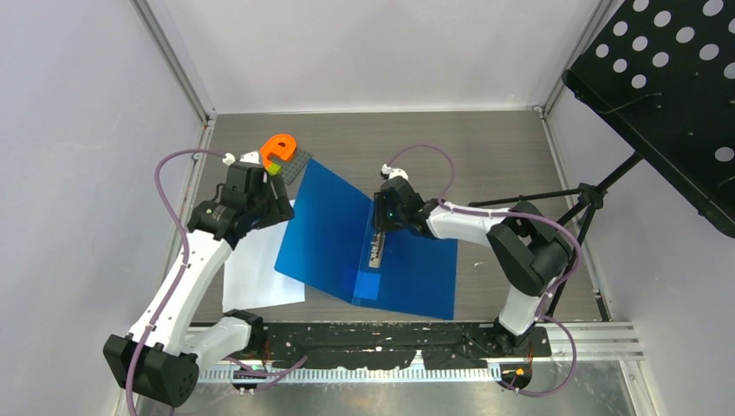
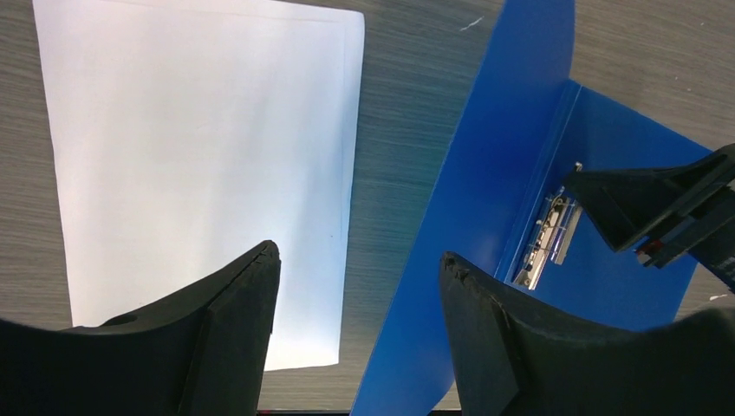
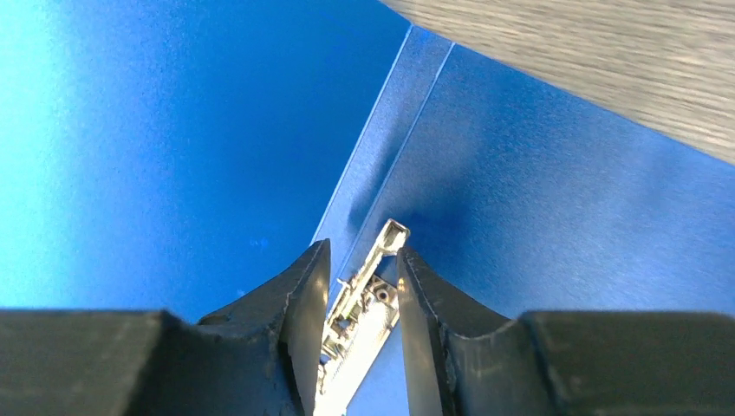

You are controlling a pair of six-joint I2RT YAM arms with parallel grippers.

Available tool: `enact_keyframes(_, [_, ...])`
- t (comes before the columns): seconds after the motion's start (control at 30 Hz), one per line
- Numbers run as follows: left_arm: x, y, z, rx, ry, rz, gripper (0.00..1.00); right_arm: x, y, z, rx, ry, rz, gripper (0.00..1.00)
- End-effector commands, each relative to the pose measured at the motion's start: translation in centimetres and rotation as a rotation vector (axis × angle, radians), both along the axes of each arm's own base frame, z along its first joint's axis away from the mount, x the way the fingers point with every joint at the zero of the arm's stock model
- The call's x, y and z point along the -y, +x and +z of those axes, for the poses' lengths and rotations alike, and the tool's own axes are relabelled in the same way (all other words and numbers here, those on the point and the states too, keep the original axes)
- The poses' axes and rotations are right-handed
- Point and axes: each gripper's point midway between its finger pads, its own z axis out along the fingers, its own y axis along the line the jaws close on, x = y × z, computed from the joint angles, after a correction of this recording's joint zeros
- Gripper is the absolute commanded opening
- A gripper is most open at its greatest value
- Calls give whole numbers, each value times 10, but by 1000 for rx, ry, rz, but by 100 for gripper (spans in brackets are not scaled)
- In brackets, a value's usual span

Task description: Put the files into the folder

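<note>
Far left: the files [image 1: 256, 276] lie flat on the table [image 1: 485, 147] as a white stack with squared edges. We cannot count the sheets. They lie outside the folder, just beside its left cover. In the left wrist view a strip of bare table shows between the paper's long edge and that cover.

Left fingers [image 2: 232, 322]: spread wide with nothing between them. They hang above the table, one over the near part of the files and the other over the edge of the raised cover. We see no contact with either.

Behind the left arm, an orange curved piece [image 1: 279, 147] sits on a grey studded plate [image 1: 295, 165] near the cover's far corner.

Centre: the folder [image 1: 418, 270] is bright blue and open. Its left cover [image 1: 325, 221] stands tilted up from the spine, and its right cover lies flat on the table. No paper is inside. The metal clip [image 3: 368, 299] runs along the inner spine.

Right fingers [image 3: 299, 305]: set narrow, one on each side of the metal clip, with their tips low at the spine crease. The clip nearly fills the gap between them. We cannot tell whether they press on it or only bracket it.

Far right: a black perforated music stand [image 1: 667, 78] on a tripod stands off the table.
</note>
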Motion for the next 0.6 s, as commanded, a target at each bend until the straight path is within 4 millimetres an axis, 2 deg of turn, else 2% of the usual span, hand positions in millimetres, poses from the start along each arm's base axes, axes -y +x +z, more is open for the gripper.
enact_keyframes(0.0, [1, 0, 2, 30, -18, -1, 68, 8, 9, 51, 93, -27, -31, 42])
enact_keyframes(0.13, [-1, -1, 3, 37, -24, 16, 73, 20, 4, 63, 106, -109, -67, 54])
enact_keyframes(0.23, [2, 0, 5, 40, -42, 12, 75, 35, -6, 59, 79, -206, -107, 63])
enact_keyframes(0.33, [8, 0, 0, 23, -59, -7, 75, 37, -21, 52, 56, -235, -113, 70])
enact_keyframes(0.47, [15, -2, -11, 0, -94, -27, 75, 29, -39, 36, 18, -246, -109, 71])
enact_keyframes(0.57, [17, -4, -17, -8, -108, -29, 74, 19, -47, 26, -1, -251, -98, 68])
